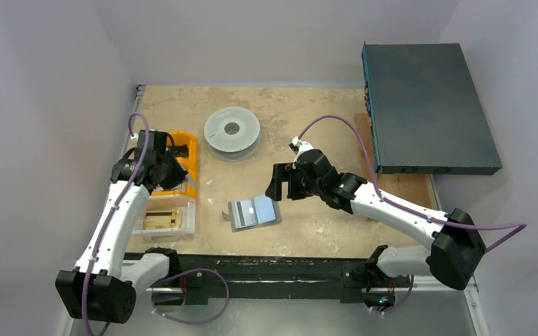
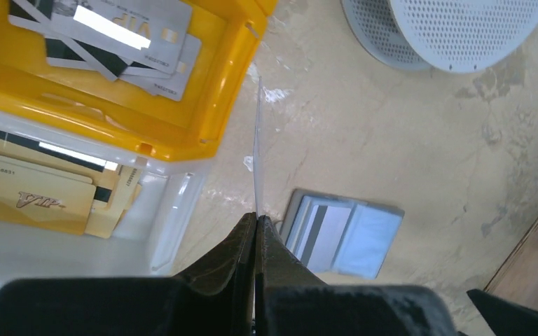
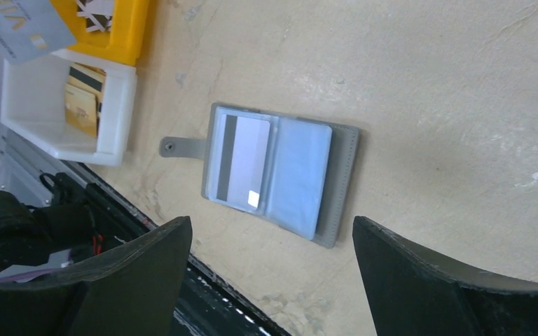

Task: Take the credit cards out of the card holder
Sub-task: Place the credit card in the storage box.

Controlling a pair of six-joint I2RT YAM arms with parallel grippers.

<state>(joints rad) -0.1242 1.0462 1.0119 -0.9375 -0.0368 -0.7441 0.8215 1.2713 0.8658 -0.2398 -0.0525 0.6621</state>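
The slate-grey card holder (image 1: 253, 212) lies open and flat on the table, its strap flap pointing left. It also shows in the left wrist view (image 2: 343, 234) and the right wrist view (image 3: 280, 175). A grey card with a dark stripe (image 3: 245, 161) sits in its left pocket. My left gripper (image 1: 171, 171) is shut on a thin grey card seen edge-on (image 2: 257, 140), held beside the yellow bin (image 2: 203, 105). My right gripper (image 1: 279, 183) is open and empty, hovering just right of and above the holder (image 3: 270, 224).
The yellow bin (image 1: 185, 150) holds several grey cards. A clear white bin (image 1: 164, 220) in front of it holds gold cards. A pale grey round spool (image 1: 232, 131) stands at the back. A dark flat box (image 1: 427, 105) and a wooden board (image 1: 399, 185) lie at the right.
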